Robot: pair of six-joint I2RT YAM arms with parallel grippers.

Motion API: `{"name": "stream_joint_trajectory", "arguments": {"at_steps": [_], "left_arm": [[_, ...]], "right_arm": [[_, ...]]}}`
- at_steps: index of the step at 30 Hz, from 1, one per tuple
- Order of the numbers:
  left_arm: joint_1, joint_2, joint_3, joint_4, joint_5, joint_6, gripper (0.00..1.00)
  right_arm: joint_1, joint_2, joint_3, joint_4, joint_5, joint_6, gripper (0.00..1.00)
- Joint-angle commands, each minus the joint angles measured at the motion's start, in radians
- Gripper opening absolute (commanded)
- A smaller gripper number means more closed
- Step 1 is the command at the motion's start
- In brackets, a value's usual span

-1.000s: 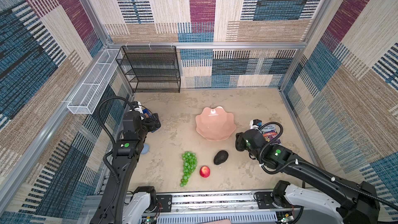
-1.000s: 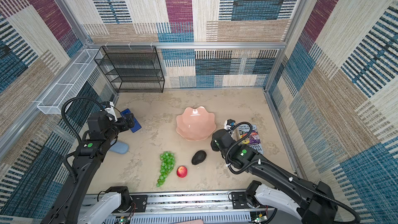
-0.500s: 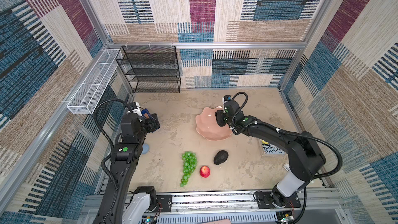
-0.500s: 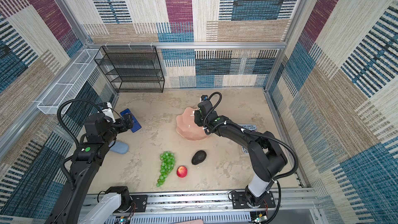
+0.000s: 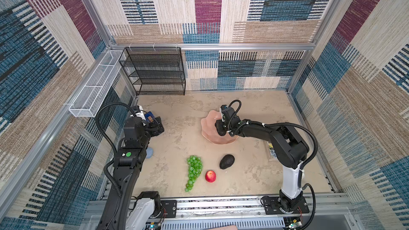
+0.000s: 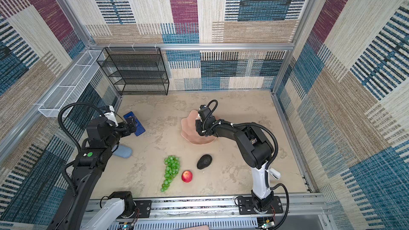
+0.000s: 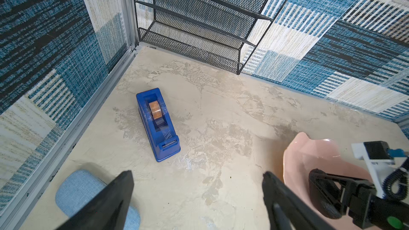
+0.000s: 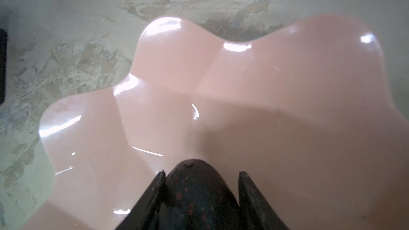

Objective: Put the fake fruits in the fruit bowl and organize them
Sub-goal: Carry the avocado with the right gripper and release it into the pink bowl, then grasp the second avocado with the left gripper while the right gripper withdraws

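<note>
Right wrist view: right gripper (image 8: 201,173) jaws narrow, pinching held avocado (image 8: 194,195) betw. both fingers. One finger sits flush on the skin, the other shows a sliver of gap at its tip. Narrow end of fruit pokes out past the tips. Fruit bowl (image 8: 287,67) lies directly beneath, its pink inside fills most of the view. Whether avocado touches bowl floor: can't tell.

Left wrist view: left gripper (image 7: 197,173) jaws spread wide, nothing betw. them, above bare table (image 7: 221,107). Blue tape dispenser (image 7: 158,125) lies beyond the tips, apart.

Both top views: right arm reaches over bowl from 3 o'clock.
- Loose avocado (image 5: 226,161) on table at 6 o'clock of bowl, apart from it.
- Apple (image 5: 210,176) at 7 o'clock of that avocado.
- Grapes (image 5: 193,171) just beside apple, at its 9 o'clock.
- Left gripper well apart from bowl, at its 9 o'clock.
</note>
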Motion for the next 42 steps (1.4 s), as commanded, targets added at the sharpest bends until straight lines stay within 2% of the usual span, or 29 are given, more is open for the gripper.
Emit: {"name": "stream_joint_trajectory", "arguments": {"at_steps": [1,5,10,11,13,18,23,26,32,42], "left_arm": [[0.001,-0.012,-0.004,0.052,0.034,-0.028,0.94],[0.001,-0.026,-0.016,0.097,0.138,-0.066,0.92],[-0.009,-0.004,-0.021,0.133,0.381,-0.105,0.90],[-0.024,0.013,-0.020,0.134,0.433,-0.104,0.89],[-0.089,0.051,-0.015,0.134,0.482,-0.086,0.87],[-0.418,0.174,-0.002,0.079,0.382,-0.009,0.86],[-0.748,0.371,0.053,-0.007,0.176,0.053,0.86],[-0.866,0.489,0.106,-0.051,0.123,0.063,0.86],[-0.980,0.655,0.158,-0.051,0.103,0.047,0.85],[-1.005,0.844,0.190,-0.012,0.126,0.017,0.84]], "right_arm": [[-0.005,0.008,0.013,0.043,-0.039,0.005,0.59],[-0.018,-0.064,0.009,0.046,-0.034,0.010,0.72],[-0.024,-0.272,-0.055,0.061,0.051,-0.003,0.93],[-0.024,-0.328,-0.089,0.074,0.069,-0.007,0.98],[-0.024,-0.434,-0.169,0.111,0.092,-0.012,1.00],[-0.036,-0.690,-0.371,0.142,0.135,0.008,1.00],[-0.060,-0.928,-0.542,0.088,0.204,0.059,1.00],[-0.077,-1.050,-0.602,0.039,0.242,0.074,1.00],[-0.097,-1.200,-0.658,-0.031,0.282,0.089,1.00],[-0.101,-1.254,-0.681,-0.046,0.295,0.098,1.00]]}}
